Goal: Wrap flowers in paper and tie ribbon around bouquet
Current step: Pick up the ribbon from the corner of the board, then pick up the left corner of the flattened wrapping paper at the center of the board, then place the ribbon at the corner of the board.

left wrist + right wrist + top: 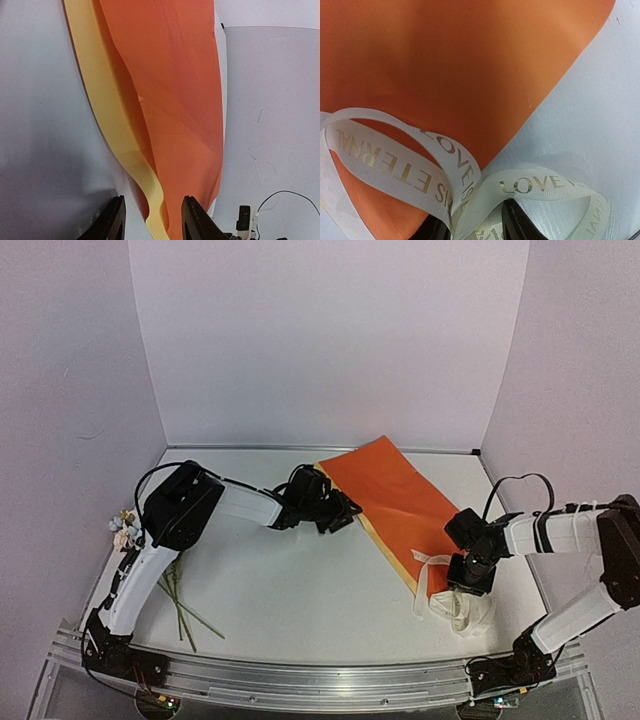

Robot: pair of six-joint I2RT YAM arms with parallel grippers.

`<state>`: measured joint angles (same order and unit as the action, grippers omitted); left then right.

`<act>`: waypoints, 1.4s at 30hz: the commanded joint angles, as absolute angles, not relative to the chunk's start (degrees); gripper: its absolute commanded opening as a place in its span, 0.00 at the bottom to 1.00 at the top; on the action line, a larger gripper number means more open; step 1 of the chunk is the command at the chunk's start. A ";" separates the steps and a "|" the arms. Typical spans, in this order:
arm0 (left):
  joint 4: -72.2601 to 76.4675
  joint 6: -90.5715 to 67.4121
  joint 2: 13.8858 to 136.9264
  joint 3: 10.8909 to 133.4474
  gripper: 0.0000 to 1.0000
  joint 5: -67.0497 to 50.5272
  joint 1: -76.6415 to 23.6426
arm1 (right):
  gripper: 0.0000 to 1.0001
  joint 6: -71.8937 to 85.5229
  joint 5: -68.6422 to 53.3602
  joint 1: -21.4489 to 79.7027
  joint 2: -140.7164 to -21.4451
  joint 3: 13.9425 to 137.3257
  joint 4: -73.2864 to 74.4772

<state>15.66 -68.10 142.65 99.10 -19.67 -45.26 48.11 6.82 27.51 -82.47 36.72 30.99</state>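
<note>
The orange paper (395, 500) lies flat at the back right of the table, its pale yellow reverse showing along the near-left edge. My left gripper (340, 512) is at that edge. In the left wrist view the curled yellow edge of the paper (170, 100) runs between its fingers (192, 217), which stand apart around it. The cream ribbon (455, 610) is heaped at the paper's near corner under my right gripper (470, 585). Its lettered loops (395, 170) bunch between the right gripper's open fingers, over the paper (460, 65). The flowers (124, 530) lie at the far left, stems (180, 605) pointing toward me.
White walls close in the table (300, 580) at the back and on both sides. A metal rail (320, 680) runs along the near edge between the arm bases. The left arm's elbow (180, 505) stands beside the flowers.
</note>
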 commanded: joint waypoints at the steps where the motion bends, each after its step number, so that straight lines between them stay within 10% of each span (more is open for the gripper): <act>1: 17.91 -71.05 145.42 102.20 0.38 -20.62 -46.06 | 0.37 48.09 7.29 27.26 -81.25 35.48 32.08; 12: 19.47 -70.76 146.50 103.15 0.02 -21.22 -45.92 | 0.33 47.64 9.28 27.26 -78.56 34.89 33.16; 22: 9.90 -63.14 135.88 94.33 0.00 -22.67 -40.74 | 0.07 48.53 15.71 26.09 -74.93 35.48 40.99; 33: -8.33 -46.97 122.03 82.88 0.00 -32.41 -32.53 | 0.00 50.08 21.73 21.87 -72.83 35.97 47.20; 39: -15.97 -38.84 114.62 80.04 0.00 -34.83 -30.41 | 0.12 46.71 21.58 22.54 -71.39 39.86 52.30; 42: -19.41 -35.21 111.77 81.64 0.00 -35.39 -30.26 | 0.39 45.17 22.94 25.73 -70.29 43.45 56.37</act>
